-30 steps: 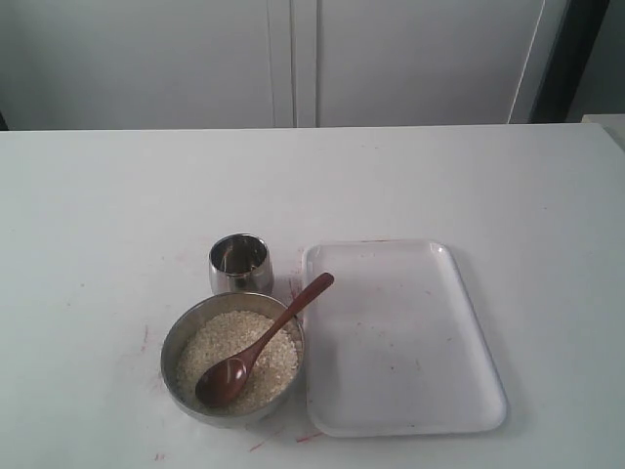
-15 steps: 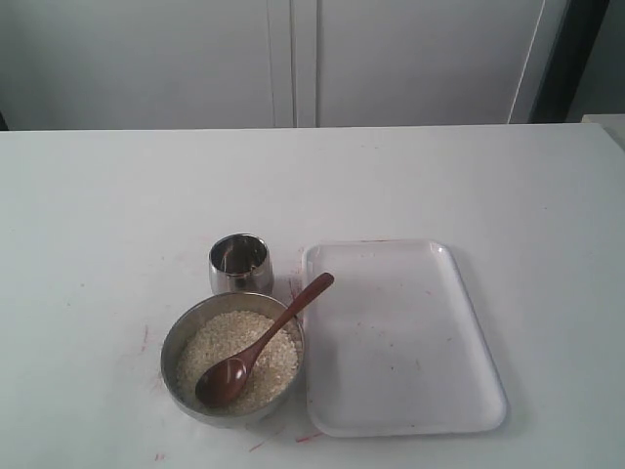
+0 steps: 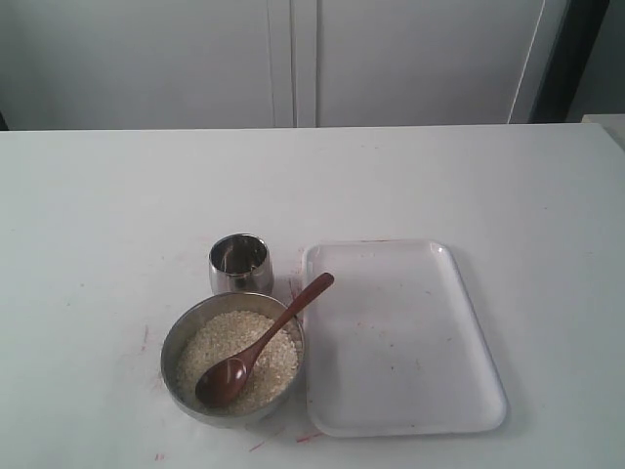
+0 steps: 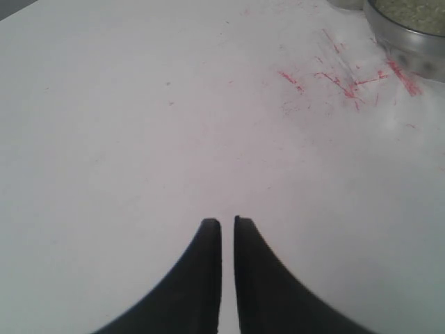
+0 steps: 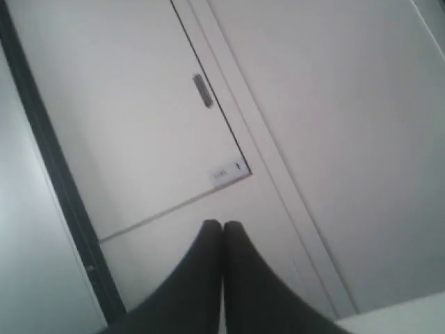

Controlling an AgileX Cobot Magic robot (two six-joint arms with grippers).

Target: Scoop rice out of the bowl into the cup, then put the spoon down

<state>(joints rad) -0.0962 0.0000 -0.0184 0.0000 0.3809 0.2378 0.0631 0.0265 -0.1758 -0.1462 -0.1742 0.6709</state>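
Note:
The steel bowl [image 3: 174,337] stands on the white table near the front, holding a heap of rice [image 3: 217,344]. The wooden spoon [image 3: 278,327] lies in it, head on the rice, handle resting on the rim and pointing toward the tray. The small steel cup [image 3: 240,264] stands just behind the bowl. Neither arm shows in the exterior view. My left gripper [image 4: 227,223] hangs over bare table, slightly open with nothing in it, only a thin slit between the jaws; the bowl's wall [image 4: 407,43] is far off at the frame's corner. My right gripper [image 5: 222,224] is shut, empty, facing the cabinet.
A white rectangular tray [image 3: 410,342] lies to the right of the bowl, touching or nearly touching it. Red scratch marks [image 4: 341,80] streak the table beside the bowl. White cabinet doors [image 5: 313,104] stand behind the table.

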